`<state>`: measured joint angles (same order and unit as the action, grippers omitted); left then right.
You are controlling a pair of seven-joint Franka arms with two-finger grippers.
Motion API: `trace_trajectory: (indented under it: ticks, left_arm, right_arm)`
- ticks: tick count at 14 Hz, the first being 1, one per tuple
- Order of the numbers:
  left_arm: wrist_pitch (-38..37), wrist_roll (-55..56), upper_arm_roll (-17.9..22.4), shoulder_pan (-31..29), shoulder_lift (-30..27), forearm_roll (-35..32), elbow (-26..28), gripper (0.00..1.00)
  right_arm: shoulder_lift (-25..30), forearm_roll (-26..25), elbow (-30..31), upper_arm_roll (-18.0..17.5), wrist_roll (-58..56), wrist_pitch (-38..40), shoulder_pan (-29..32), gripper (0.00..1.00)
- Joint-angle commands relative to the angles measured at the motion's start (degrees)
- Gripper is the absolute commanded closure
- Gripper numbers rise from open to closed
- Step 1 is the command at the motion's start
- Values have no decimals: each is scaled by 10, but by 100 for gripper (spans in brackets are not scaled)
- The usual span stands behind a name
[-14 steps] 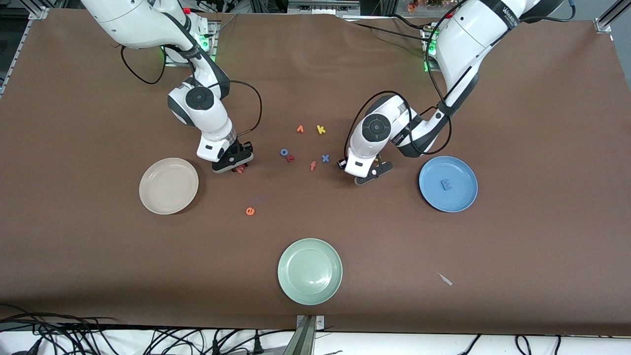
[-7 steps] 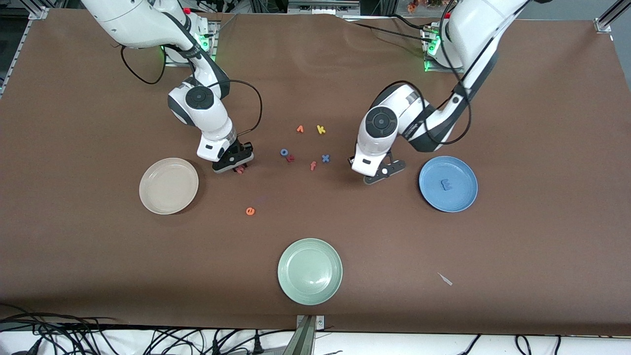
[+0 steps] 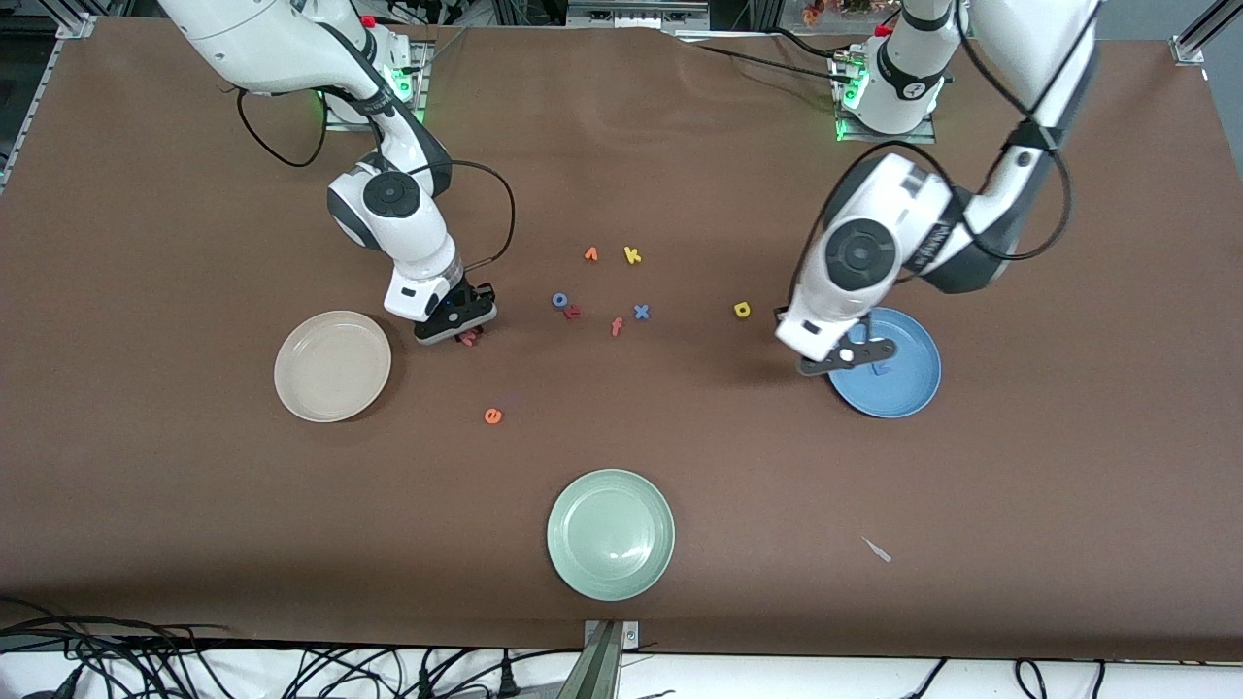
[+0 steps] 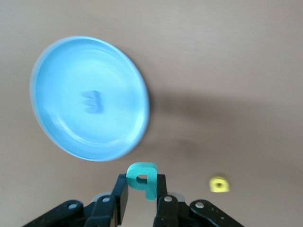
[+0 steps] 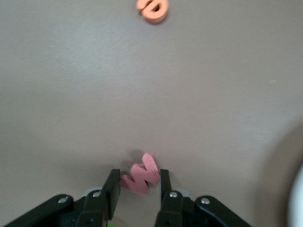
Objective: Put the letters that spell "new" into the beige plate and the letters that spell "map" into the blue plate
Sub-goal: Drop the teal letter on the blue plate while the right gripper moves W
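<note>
Beige plate [image 3: 332, 366] sits bare at my right arm's end of the surface. Beside it my right gripper [image 3: 464, 327] grasps the salmon "w" [image 5: 140, 175]; the orange "e" [image 3: 493, 416] lies nearer the camera. My left gripper [image 4: 140, 198], jaws clenched on the teal "p" [image 4: 142, 177], hangs over the blue plate [image 3: 908, 388] rim; the "m" [image 4: 92, 101] lies inside, the yellow "a" [image 3: 742, 310] nearby.

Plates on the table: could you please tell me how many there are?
3: the beige plate toward the right arm's end, the blue plate toward the left arm's end, the pale green plate nearest the front camera.

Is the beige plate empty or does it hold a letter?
Empty. The front view shows the beige plate bare inside; the w sits between the right gripper fingers.
</note>
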<state>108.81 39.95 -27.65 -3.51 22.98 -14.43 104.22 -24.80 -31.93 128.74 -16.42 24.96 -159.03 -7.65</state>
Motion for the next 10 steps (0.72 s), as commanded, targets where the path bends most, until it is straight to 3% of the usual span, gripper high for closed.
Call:
trace_trajectory:
  ticks: [1, 4, 7, 10]
  left_arm:
    - [-11, -84, -10, -50, -15, -7, 25, 100]
    - [3, -94, -10, -75, -11, -9, 45, 100]
    - [113, -151, -10, -119, -11, -10, 128, 100]
    - [207, -153, -8, -132, 1, -18, 188, 100]
  right_arm:
    - [34, 0, -24, -4, -46, 72, 3, 81]
    - [44, 32, -29, 4, -158, 77, 41, 81]
    - [43, 91, -39, 4, -302, 77, 106, 80]
    - [44, 109, -29, 9, -343, 77, 147, 78]
